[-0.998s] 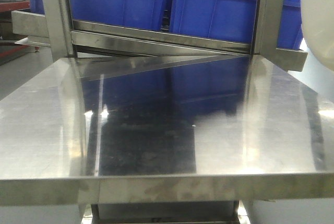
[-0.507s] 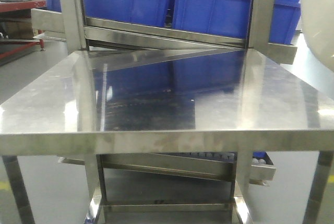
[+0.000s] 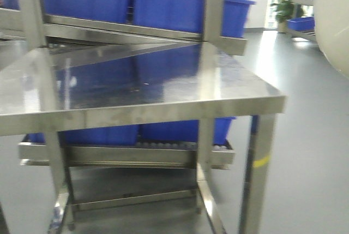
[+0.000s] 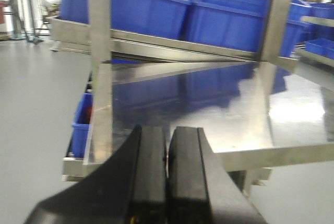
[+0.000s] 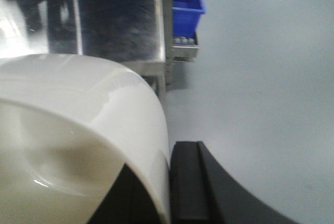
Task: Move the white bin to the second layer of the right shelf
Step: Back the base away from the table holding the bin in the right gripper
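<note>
White bin mostly cropped, rim clamped by right pincer.

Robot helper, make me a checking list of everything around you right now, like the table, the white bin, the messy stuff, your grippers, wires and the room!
Surface: shiny steel table, bare top, reflecting blue.
Job's things: white bin held up off the table by the right gripper, its wall between the fingers; it also shows at the right edge of the front view. Roller shelf under the tabletop already carries blue crates.
Clutter: blue crates lined up on the rack behind the table.
Grippers: left gripper shut, holding nothing; right gripper shut on the bin.
Cables: nothing seen.
Surroundings: grey floor, a plant far off.
</note>
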Motion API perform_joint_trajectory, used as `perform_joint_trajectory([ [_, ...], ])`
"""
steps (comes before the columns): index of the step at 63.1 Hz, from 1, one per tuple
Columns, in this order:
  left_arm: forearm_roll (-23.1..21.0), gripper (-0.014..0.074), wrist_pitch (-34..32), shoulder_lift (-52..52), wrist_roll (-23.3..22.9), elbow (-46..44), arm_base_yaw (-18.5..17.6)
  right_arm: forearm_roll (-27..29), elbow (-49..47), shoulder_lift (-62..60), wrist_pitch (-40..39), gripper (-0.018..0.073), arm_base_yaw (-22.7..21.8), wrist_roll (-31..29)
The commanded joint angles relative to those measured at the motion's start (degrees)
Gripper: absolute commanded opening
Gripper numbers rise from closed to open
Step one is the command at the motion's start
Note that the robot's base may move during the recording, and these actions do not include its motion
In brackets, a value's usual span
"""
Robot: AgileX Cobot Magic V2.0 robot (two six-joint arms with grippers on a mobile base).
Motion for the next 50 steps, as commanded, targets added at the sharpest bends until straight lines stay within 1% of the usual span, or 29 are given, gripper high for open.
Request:
perform_joint_trajectory([
  [1, -0.06, 0.0085, -4.7, -0.18, -0.42, 2.11, -0.32, -0.33, -1.67, 0.33, -5.27, 0.0048, -0.44, 0.13],
  [50, -0.06, 0.0085, -4.7, -0.18, -0.42, 2.11, -0.32, -0.33, -1.67, 0.33, -5.16, 0.0048, -0.44, 0.13],
])
